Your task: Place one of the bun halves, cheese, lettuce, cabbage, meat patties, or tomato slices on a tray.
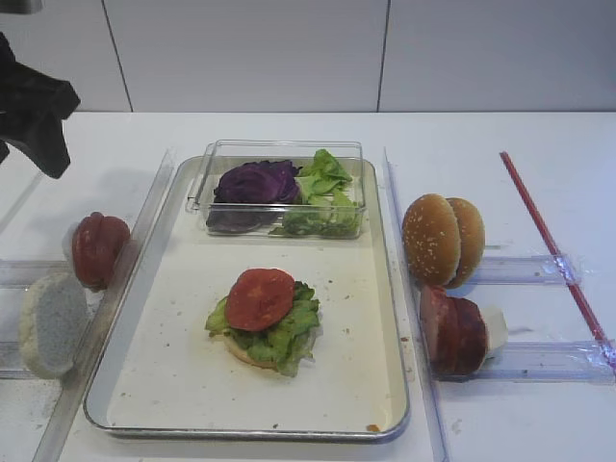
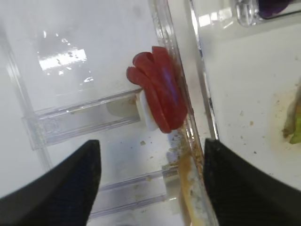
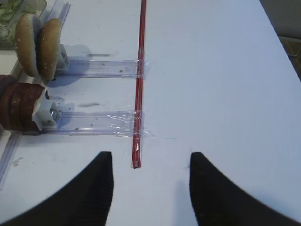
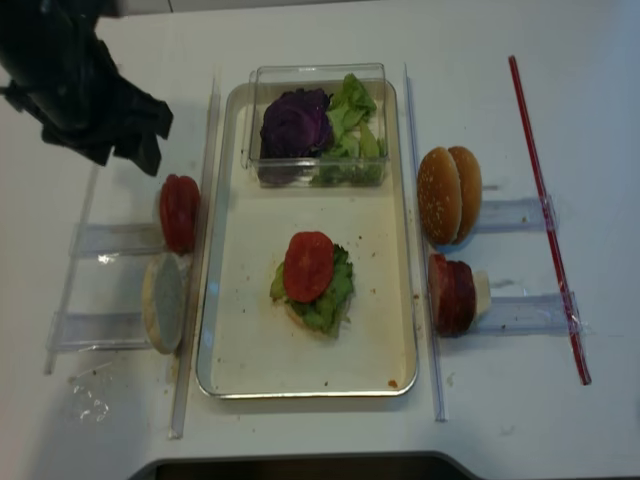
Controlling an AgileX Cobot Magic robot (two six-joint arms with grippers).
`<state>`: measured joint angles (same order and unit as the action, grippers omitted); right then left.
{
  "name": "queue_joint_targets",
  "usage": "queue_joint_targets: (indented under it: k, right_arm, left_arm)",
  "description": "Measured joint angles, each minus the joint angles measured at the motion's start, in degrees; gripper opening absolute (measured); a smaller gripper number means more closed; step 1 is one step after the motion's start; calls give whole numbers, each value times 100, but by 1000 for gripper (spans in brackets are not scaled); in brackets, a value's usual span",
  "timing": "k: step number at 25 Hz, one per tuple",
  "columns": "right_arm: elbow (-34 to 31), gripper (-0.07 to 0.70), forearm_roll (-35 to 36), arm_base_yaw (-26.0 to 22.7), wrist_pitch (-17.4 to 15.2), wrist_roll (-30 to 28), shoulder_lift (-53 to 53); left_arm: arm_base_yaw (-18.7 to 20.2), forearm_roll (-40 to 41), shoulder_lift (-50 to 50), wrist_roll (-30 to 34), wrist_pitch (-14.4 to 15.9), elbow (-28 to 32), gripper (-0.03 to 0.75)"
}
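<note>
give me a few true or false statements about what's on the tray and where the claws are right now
1. A tomato slice lies on top of lettuce on the tray. True.
2. The purple cabbage sits loose on the tray floor. False: it is inside the clear plastic box, next to green leaves.
3. The left claw is open above the upright tomato slices left of the tray. True.
4. The right claw is shut on a bun half. False: it is open and empty, with the red strip on the table ahead of its fingers.
5. The meat patties are stacked on the tray. False: they stand in a holder right of the tray.
</note>
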<state>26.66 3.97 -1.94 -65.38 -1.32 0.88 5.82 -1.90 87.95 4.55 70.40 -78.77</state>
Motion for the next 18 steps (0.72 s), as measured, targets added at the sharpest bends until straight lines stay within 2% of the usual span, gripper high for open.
queue_joint_targets:
  k: [18]
  right_arm:
    - [0, 392, 0, 0, 0, 0, 0]
  left_arm:
    - [0, 11, -2728, -213, 181, 0, 428]
